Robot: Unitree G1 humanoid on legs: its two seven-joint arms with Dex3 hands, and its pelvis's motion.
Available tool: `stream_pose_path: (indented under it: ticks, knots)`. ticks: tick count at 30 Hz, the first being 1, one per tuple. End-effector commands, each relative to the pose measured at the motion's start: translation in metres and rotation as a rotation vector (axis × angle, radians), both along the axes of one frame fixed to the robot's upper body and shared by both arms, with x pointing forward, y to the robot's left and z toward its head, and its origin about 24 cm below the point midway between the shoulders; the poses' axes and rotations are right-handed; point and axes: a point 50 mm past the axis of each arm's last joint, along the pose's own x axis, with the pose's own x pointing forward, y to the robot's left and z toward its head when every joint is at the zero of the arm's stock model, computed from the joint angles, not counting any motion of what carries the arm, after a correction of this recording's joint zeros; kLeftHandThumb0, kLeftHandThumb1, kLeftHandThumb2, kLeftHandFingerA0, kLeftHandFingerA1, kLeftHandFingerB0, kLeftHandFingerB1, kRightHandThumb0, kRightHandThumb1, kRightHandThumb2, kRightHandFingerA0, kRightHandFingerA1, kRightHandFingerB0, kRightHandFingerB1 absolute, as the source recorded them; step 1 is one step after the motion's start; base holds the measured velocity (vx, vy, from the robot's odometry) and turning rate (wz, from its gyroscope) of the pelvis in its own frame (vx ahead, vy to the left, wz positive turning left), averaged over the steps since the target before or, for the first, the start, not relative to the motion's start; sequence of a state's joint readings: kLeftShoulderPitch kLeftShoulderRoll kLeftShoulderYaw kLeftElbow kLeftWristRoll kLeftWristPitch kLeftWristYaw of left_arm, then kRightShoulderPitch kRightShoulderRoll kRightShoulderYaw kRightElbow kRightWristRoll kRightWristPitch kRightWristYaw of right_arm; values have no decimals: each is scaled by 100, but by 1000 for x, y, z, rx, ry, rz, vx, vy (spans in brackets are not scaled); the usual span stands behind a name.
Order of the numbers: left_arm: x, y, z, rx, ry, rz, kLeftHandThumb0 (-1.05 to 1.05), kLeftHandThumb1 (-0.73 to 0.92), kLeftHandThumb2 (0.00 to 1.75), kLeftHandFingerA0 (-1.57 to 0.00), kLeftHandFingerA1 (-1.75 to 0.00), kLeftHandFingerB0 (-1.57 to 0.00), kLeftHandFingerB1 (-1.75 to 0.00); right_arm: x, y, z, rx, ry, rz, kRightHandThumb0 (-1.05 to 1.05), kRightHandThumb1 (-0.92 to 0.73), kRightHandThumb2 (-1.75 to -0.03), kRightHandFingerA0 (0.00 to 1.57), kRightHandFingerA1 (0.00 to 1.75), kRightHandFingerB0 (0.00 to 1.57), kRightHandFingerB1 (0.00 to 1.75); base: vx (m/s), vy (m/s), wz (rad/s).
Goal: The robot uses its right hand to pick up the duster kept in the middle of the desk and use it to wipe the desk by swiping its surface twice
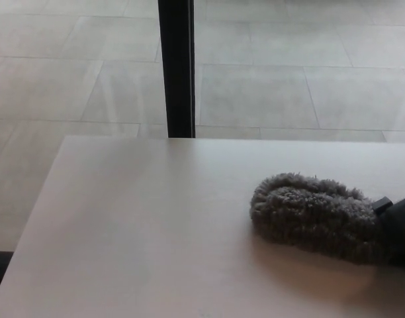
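The duster [315, 215] lies lengthwise across the desk [136, 232], fluffy end pointing left.

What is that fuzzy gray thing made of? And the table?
The duster looks like soft, shaggy fibre, maybe microfibre or wool: its surface is all curly gray tufts. The desk looks like pale wood or laminate with a smooth matte finish; a faint grain shows.
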State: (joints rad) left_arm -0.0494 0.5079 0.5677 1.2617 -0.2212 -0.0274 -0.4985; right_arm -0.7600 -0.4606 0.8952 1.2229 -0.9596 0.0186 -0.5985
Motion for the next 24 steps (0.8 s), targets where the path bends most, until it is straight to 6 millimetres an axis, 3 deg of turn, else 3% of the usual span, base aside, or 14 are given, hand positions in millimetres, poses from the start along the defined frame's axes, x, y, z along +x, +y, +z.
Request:
stream_pose_path:
  ticks: [1,4,6,10,12,14,15,16,20,23,24]
  knots:
    - [-13,5,2,-3,-39,37,-55,92,71,-38,-59,-33,-44,-35,-58,-30,-153,332,-646,-37,-61,-60,73,163,48,45,0,0,0]
    - [-15,4,1,-5,-35,36,-55,92,72,-37,-59,-33,-43,-38,-63,-30,-167,351,-670,-35,-60,-60,75,160,50,45,0,0,0]
    - [-15,3,0,-20,-36,54,-57,90,71,-38,-62,-35,-45,-43,-75,-27,-70,334,-770,-41,-65,-63,73,149,58,59,0,0,0]
    - [-16,4,0,-11,-40,43,-55,89,71,-40,-61,-34,-45,-50,-89,-23,41,287,-835,-47,-66,-63,77,144,64,56,0,0,0]
    - [-15,4,0,-8,-34,34,-55,92,70,-35,-59,-32,-42,-58,-101,-21,60,267,-882,-48,-64,-64,74,155,66,68,0,0,0]
    - [-16,4,0,-7,-34,34,-55,92,70,-35,-59,-32,-42,-58,-102,-21,61,271,-886,-48,-64,-64,74,155,66,68,0,0,0]
    - [-16,4,0,-14,-37,40,-56,91,70,-33,-59,-32,-43,-62,-107,-20,77,270,-915,-47,-65,-63,74,145,62,56,0,0,0]
    - [-16,4,0,-17,-34,44,-58,89,70,-32,-58,-29,-41,-63,-110,-19,102,273,-932,-47,-64,-63,72,148,55,50,0,0,0]
    - [-18,3,-1,-6,-23,29,-58,92,69,-33,-57,-32,-41,-65,-116,-15,130,264,-959,-48,-66,-64,71,151,60,58,0,0,0]
    - [-17,3,-1,2,-14,22,-59,91,69,-33,-58,-32,-42,-63,-115,-14,152,256,-975,-47,-64,-63,73,149,59,58,0,0,0]
    - [-18,3,-1,-2,-12,17,-58,92,69,-31,-55,-31,-40,-59,-111,-12,211,250,-1008,-50,-66,-64,75,144,52,51,0,0,0]
